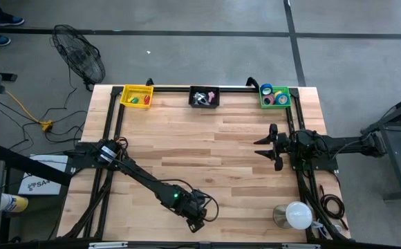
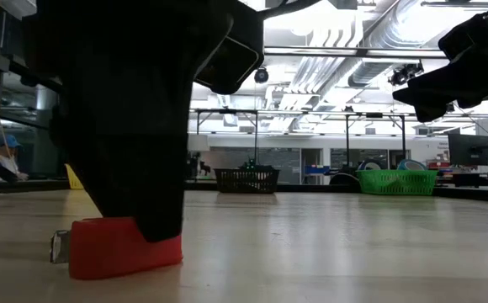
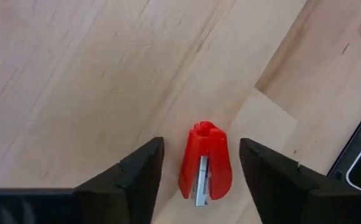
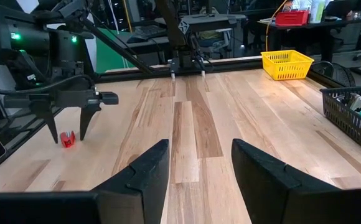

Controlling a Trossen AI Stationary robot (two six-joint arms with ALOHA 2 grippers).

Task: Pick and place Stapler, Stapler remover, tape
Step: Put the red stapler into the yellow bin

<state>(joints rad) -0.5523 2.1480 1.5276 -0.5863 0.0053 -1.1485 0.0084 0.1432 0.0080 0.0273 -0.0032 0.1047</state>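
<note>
Left hand lowered around a red stapler remover at the near edge of the desk.

The left hand (image 3: 199, 171) was seen spread, its two fingers (image 3: 140, 171) standing on either side of the red stapler remover (image 3: 204, 163) without touching it; nothing was gripped. The remover lay flat on the wooden desk (image 1: 207, 138), close to the near edge and a little left of its middle. The right hand (image 1: 266, 146) was held above the desk toward the right edge, its fingers parted and empty. Along the far edge three baskets were set: a yellow basket (image 1: 136, 95) near the left corner, a black basket (image 1: 204, 97) at the middle, and a green basket (image 1: 275, 97) near the right corner, in which the tape (image 1: 281, 98) rolls were lying.
</note>
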